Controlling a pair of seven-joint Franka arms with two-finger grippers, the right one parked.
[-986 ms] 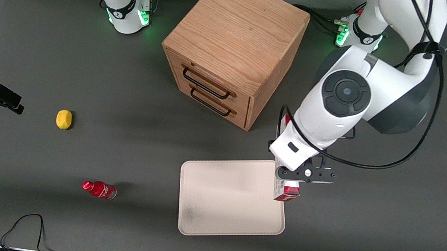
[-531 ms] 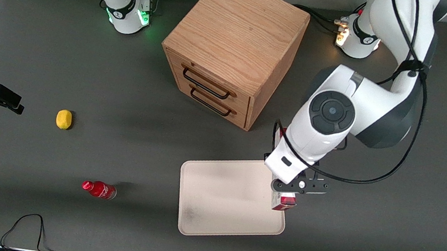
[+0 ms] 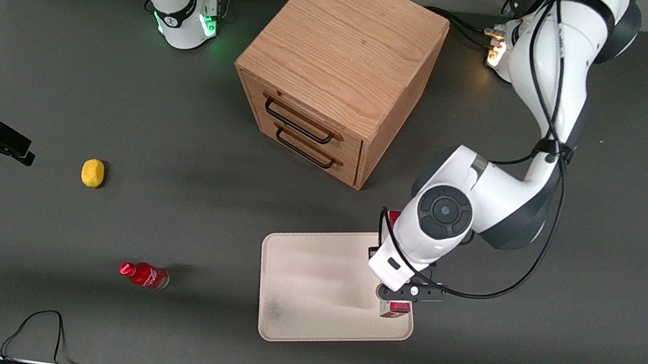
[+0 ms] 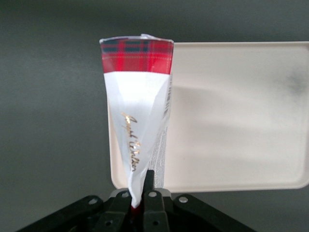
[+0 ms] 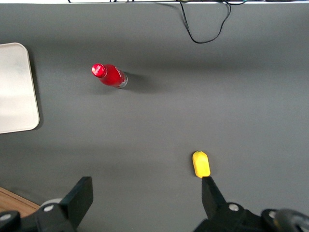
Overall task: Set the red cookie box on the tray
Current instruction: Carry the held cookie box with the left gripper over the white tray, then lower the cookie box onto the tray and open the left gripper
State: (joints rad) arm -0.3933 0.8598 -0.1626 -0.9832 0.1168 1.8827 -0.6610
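the middle of the red cookie box [image 4: 136, 121] is pinched in my tool [image 3: 403, 294], hanging upright (thin edge down) over the tray [image 3: 311, 280] edge, lower right of centre, ready to lower.

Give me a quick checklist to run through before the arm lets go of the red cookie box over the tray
1. Grip: the gripper is shut on the red cookie box, pinching it near its middle. Ok.
2. Position: in the front view the gripper is above the tray, close to the rim at the working arm's end. Ok, but marginal.
3. Box contact with the tray: cannot tell; the box hangs down from the gripper and its lower edge may not be touching.
4. Landing area: the tray surface beside the box is bare except for a grey smudge. Ok.
5. Nearby things: the wooden drawer cabinet stands apart from the tray. Ok.
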